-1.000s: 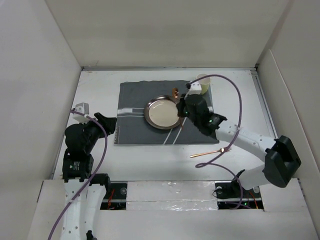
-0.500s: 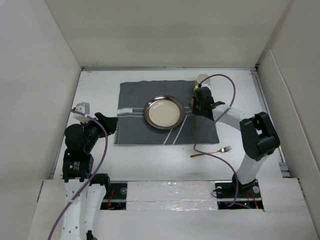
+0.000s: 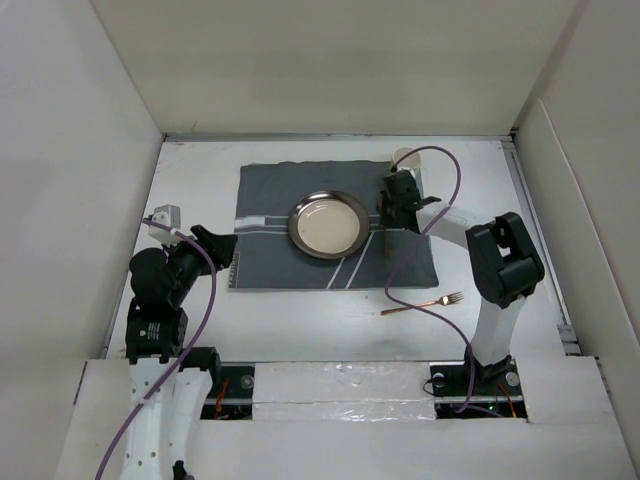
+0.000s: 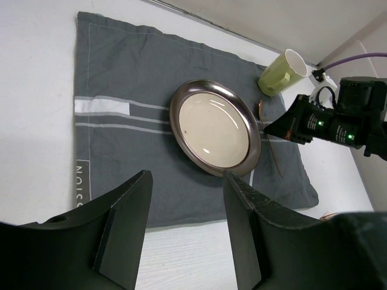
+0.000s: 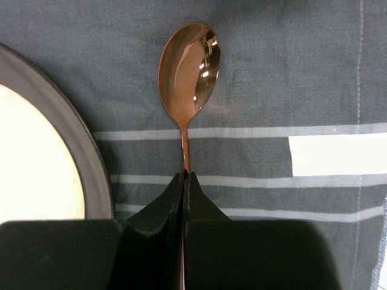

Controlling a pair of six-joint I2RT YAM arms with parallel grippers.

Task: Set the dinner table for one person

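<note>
Clearly the dinner table [image 3: 300, 310], the broad white surface, carries most of one place setting. A dark grey striped mat [image 3: 265, 195] lies toward its far edge. A metal-rimmed plate [image 3: 328, 223] sits at the middle of the mat, which leaves cloth on either side for cutlery. A pale green cup [image 3: 405, 158] stands at the mat's far right corner, where a drink belongs.

A copper spoon [image 5: 188, 66] lies along the strip between the plate's rim and the mat's right edge, bowl toward the far edge. The right gripper [image 5: 184, 178] is clamped tight on its handle, low over the cloth. This looks like the moment of laying it down, though I cannot tell whether the spoon rests fully on the mat.

A matching fork [image 3: 425, 303] lies on bare surface off the mat's near right corner, not yet placed. The left gripper [image 4: 186, 178] hangs by the table's left edge, jaws apart and holding nothing, probably keeping out of the way.
</note>
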